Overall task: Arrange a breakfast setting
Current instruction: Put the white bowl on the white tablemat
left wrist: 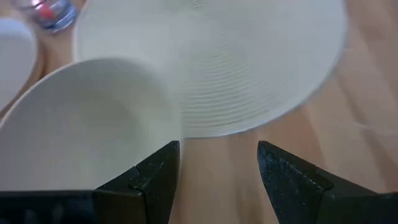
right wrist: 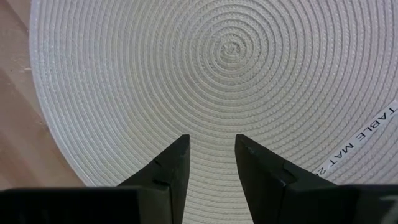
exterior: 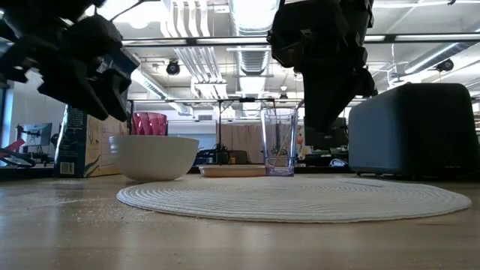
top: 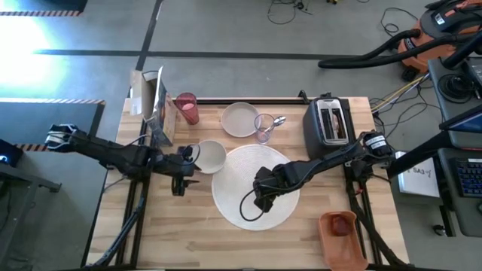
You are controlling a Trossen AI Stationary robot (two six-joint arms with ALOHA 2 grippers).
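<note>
Beside the open left gripper (top: 185, 167) sits the white bowl (top: 209, 156).

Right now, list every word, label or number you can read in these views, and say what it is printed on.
"TABLE MAT": on a white tag lying on the round woven placemat; more characters follow, cut off by the right gripper.
Carton beside the bowl: print too blurred to read.
Paper beside the table: handwriting too small to read.

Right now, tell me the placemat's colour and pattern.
The placemat is white, woven in concentric rings; the right wrist view shows it best.
</note>
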